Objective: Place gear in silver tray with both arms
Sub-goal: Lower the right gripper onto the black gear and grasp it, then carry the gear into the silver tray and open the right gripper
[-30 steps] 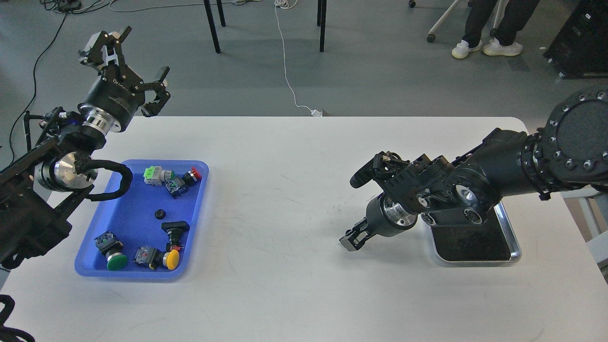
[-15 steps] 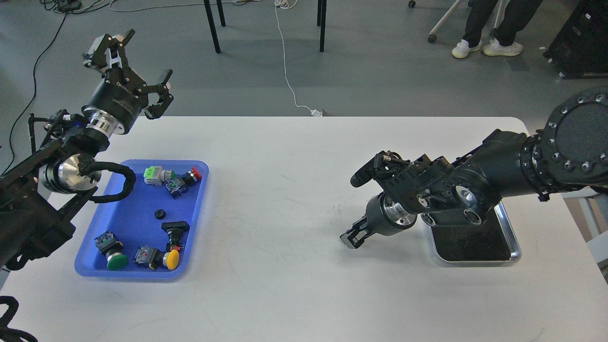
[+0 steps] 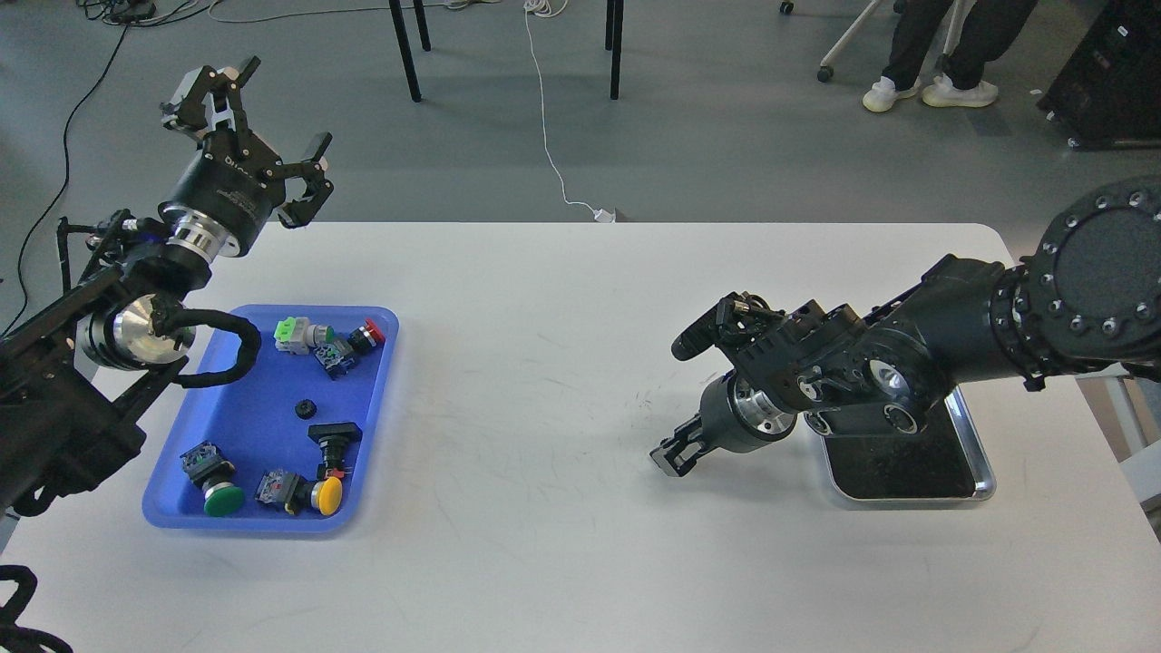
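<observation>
The gear (image 3: 300, 410) is small and black and lies in the middle of the blue tray (image 3: 227, 426). The silver tray (image 3: 975, 472) sits at the right of the table, and my right arm covers its far part. Its dark floor looks empty. My left gripper (image 3: 272, 113) is open and empty, raised high over the table's far left corner, well above and behind the gear. My right gripper (image 3: 673, 453) hangs low over the table just left of the silver tray and points down-left. Its fingers are small and dark, with nothing visible in them.
The blue tray also holds several push-button switches: green (image 3: 218, 494), yellow (image 3: 322, 494), red (image 3: 367, 336), and a light green part (image 3: 292, 333). The white table (image 3: 544, 363) is bare between the trays. Chair legs, cables and a person's feet are on the floor behind.
My left gripper has shifted slightly right and turned a little. My right arm has sunk very slightly and its gripper stays in the same spot.
</observation>
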{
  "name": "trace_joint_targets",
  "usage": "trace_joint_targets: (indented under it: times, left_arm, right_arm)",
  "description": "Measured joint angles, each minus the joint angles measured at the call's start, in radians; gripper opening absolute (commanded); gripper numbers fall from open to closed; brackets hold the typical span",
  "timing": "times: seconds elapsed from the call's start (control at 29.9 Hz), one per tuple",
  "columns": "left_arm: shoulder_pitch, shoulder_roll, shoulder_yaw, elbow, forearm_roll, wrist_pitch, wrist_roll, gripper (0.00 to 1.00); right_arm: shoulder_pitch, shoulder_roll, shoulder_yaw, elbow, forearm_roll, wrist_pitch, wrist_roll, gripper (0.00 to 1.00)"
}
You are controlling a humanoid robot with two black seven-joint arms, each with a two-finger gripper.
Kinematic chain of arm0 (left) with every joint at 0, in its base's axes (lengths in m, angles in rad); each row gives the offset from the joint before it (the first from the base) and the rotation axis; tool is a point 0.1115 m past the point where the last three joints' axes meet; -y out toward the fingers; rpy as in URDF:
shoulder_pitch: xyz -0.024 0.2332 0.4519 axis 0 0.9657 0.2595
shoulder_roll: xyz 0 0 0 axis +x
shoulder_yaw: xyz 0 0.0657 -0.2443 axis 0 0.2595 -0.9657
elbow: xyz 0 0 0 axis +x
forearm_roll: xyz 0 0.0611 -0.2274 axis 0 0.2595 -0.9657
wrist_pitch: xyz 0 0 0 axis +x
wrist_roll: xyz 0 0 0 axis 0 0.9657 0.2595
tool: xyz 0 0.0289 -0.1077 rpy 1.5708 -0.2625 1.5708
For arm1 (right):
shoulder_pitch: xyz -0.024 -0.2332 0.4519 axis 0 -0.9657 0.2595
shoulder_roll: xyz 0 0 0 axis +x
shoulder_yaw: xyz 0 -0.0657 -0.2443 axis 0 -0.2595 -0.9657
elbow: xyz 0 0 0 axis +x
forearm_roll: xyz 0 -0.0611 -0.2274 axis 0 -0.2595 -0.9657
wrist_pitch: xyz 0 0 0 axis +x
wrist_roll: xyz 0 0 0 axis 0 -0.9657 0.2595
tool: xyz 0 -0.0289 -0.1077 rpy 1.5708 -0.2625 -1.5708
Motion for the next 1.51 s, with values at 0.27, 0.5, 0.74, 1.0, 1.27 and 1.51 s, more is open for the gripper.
trace_joint_targets:
  times: [0.27,0.5,0.74,1.0,1.27,1.51]
  left_arm:
    - [0.0,0.006,0.0,0.0,0.0,0.0,0.0,0.98]
    - [0.0,0.008,0.0,0.0,0.0,0.0,0.0,0.98]
    - [0.002,0.012,0.0,0.0,0.0,0.0,0.0,0.98]
    - [0.001,0.016,-0.001,-0.001,0.0,-0.001,0.0,0.98]
    - [0.0,0.017,-0.006,-0.003,-0.001,0.0,0.0,0.98]
    - [0.0,0.019,-0.008,-0.003,-0.002,0.0,0.0,0.98]
  right_arm:
    - [0.006,0.0,-0.003,0.0,-0.001,0.001,0.002,0.23]
    - [0.01,0.0,-0.007,0.0,-0.002,0.007,0.015,0.22]
    - [0.07,0.0,-0.003,0.007,-0.001,0.007,0.016,0.22]
    - [0.159,-0.037,-0.017,0.051,-0.042,0.007,0.015,0.22]
    - [0.173,-0.23,-0.068,0.1,-0.2,0.007,0.013,0.22]
    - [0.158,-0.383,-0.125,0.121,-0.374,0.005,0.01,0.22]
